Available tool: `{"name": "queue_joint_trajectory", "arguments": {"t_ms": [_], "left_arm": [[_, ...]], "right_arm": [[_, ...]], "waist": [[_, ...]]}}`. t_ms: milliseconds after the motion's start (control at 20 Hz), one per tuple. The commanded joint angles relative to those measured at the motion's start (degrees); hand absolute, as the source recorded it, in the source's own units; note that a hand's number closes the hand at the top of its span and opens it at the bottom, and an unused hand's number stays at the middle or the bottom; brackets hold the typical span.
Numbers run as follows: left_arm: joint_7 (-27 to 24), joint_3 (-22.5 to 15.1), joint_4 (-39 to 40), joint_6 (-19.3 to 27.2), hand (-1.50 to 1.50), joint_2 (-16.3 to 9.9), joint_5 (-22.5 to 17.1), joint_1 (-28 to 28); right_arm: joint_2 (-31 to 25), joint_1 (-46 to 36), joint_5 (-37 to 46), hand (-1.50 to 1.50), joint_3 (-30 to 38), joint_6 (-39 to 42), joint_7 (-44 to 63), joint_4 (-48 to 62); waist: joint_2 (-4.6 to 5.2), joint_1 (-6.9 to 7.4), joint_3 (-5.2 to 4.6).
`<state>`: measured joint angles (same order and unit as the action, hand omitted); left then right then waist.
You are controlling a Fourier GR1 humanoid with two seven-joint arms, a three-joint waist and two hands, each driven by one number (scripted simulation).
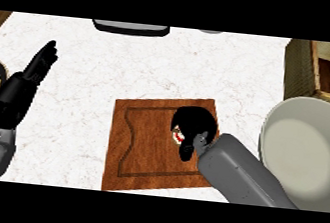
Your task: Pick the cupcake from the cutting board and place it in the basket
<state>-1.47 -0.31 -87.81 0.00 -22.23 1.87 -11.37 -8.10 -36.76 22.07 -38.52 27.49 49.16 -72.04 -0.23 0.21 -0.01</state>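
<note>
Table (pixel 128 70) carries a board (pixel 138 151); on its right half the right robot hand (pixel 194 126) curls over the cupcake (pixel 177 133), grasping it. Left robot hand (pixel 30 78) rests released. Cupcake looks light, soft, crushable: best held round its base.

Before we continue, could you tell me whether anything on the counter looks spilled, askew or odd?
Nothing stands out. The cutting board lies flat on the counter, the right hand curls over the cupcake on it, and nothing looks spilled.
</note>
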Motion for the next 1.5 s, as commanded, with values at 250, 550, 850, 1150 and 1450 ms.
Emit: {"name": "queue_joint_trajectory", "arguments": {"t_ms": [250, 550, 850, 1150, 1450], "left_arm": [[-1.4, 3.0, -0.1, -3.1, 0.00, -0.1, 0.4, 1.0], [3.4, 2.1, 0.4, -2.3, 0.00, 2.4, 2.5, -3.9], [1.6, 4.4, -0.9, 0.3, 0.00, 1.6, 1.9, 2.8], [1.2, 5.7, -1.4, 0.3, 0.00, 0.9, 1.5, 3.5], [-0.1, 4.5, -2.3, -0.4, 0.00, 2.1, 0.9, 4.4]], "right_arm": [[6.5, -0.6, 10.2, 1.50, 0.3, -1.3, -7.4, 10.3], [3.1, -1.3, 17.5, 1.50, 1.3, -2.7, -13.3, 6.9], [-32.2, 1.1, 13.5, 1.50, 18.6, -6.5, -25.9, 6.7], [-47.2, -0.5, 7.6, 1.50, 33.8, -13.5, -40.8, 12.1], [-51.0, -3.7, -8.2, 1.50, 52.1, -15.1, -56.1, 20.3]], "waist": [[0.31, 0.35, 0.01], [0.27, -0.16, 0.01], [-0.11, -7.58, 0.61], [0.36, -6.98, 1.04], [0.41, -4.14, 0.95]]}}
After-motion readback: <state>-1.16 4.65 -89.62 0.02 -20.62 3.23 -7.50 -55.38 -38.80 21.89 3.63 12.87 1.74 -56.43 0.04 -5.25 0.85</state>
